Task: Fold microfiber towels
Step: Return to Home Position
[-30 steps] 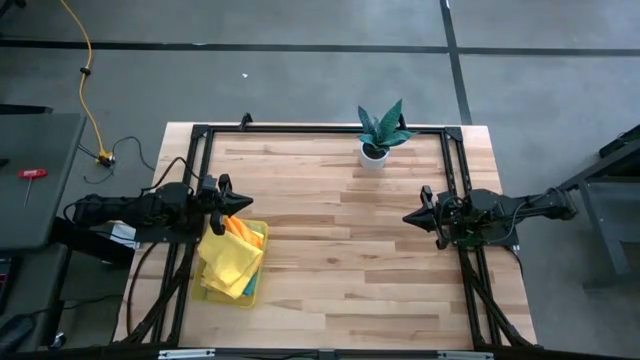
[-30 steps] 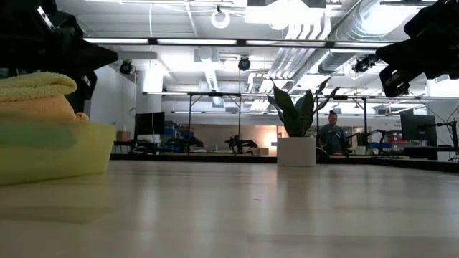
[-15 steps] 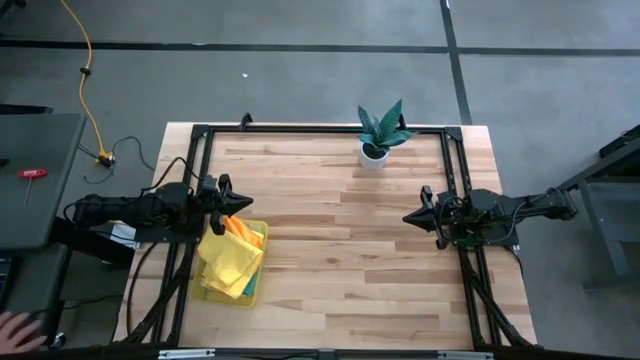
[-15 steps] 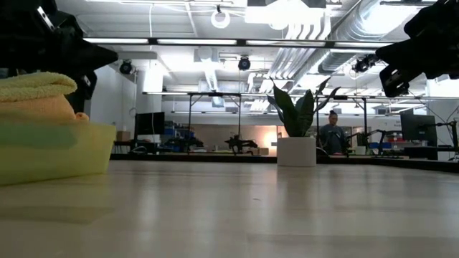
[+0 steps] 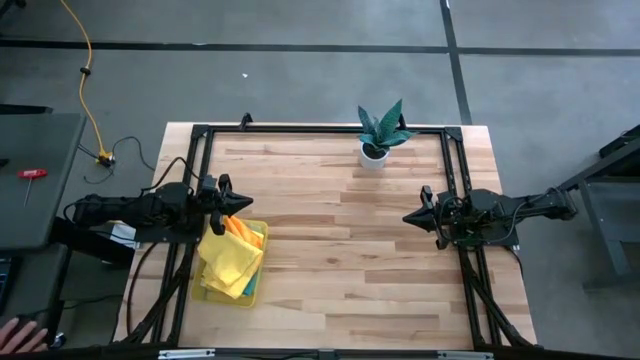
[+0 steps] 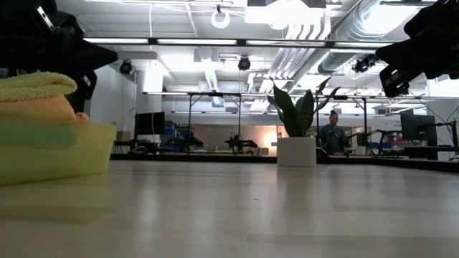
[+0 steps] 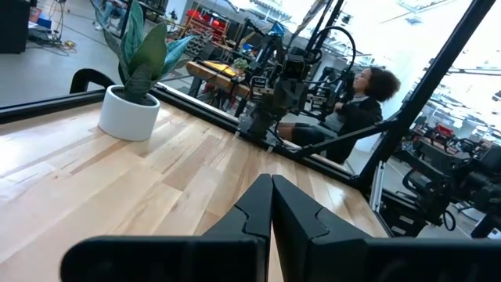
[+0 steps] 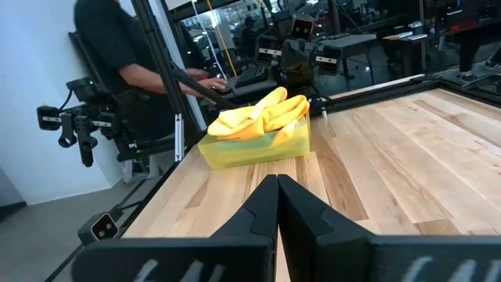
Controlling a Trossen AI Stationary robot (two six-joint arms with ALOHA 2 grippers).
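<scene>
The microfiber towels [image 5: 230, 258] lie heaped in a translucent yellow tray [image 5: 252, 290] near the table's left edge; a yellow one is on top, with orange [image 5: 243, 230] and a teal edge showing. The heap [image 8: 254, 116] also shows in the right wrist view and in the low view [image 6: 32, 97]. My left gripper [image 5: 249, 203] hovers shut and level just beyond the tray's far end. My right gripper [image 5: 406, 216] hovers shut and level at the table's right side, pointing across at the tray. Neither touches anything.
A small potted plant [image 5: 381, 132] stands at the far edge, right of the middle. The bare wooden tabletop [image 5: 340, 250] stretches between the two arms. A person [image 8: 133, 70] sits beyond the table's left edge, and a hand [image 5: 18, 332] shows at the near left.
</scene>
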